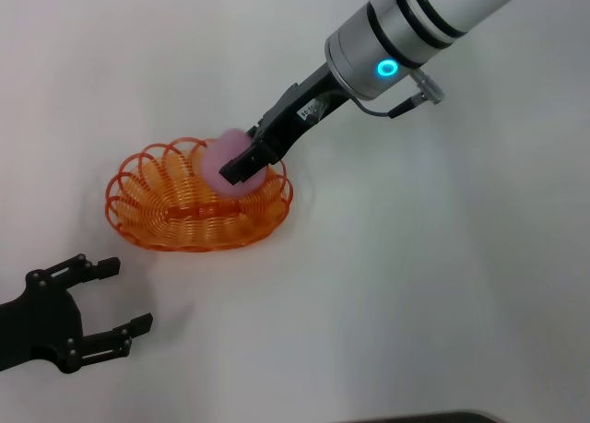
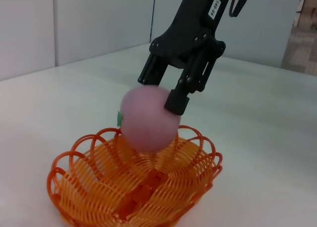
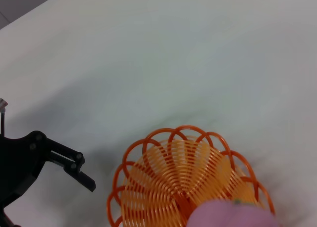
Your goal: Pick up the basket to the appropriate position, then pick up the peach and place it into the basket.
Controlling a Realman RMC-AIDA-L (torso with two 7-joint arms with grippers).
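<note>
On the white table (image 1: pixel 442 285), head view: the basket (image 1: pixel 175 211), orange, oval, looped ribs with scalloped rim, resting flat. The peach (image 1: pixel 221 165), pink-magenta and round, sits over the basket's far right part, above the rim there, blurred at its edges. The right gripper (image 1: pixel 241 162) reaches down from the upper right on a silver arm with a lit cyan ring; its black fingers are opening around the peach, one finger crossing the fruit's front. The left gripper (image 1: pixel 115 299), black, lies near the basket's near left side, apart from it, fingers spread wide with nothing between them.

Left wrist view: basket (image 2: pixel 133 187) in the foreground, solid centre strip visible among the ribs. Peach (image 2: pixel 148 119) hangs above the basket's interior, its underside about level with the far rim; whether it touches the ribs cannot be told. A small green mark shows at the fruit's side. Right gripper (image 2: pixel 166 96) descends from above, black fingers (image 2: pixel 178 101) opening around the peach's upper part.

Right wrist view: basket (image 3: pixel 183 177) seen from above, ribs fanning out from the centre. Peach (image 3: pixel 233 214) fills the frame edge next to the basket's rim, close to the lens. Left gripper (image 3: pixel 79 168) stands beside the basket, apart from it, one black finger pointing toward the rim.
</note>
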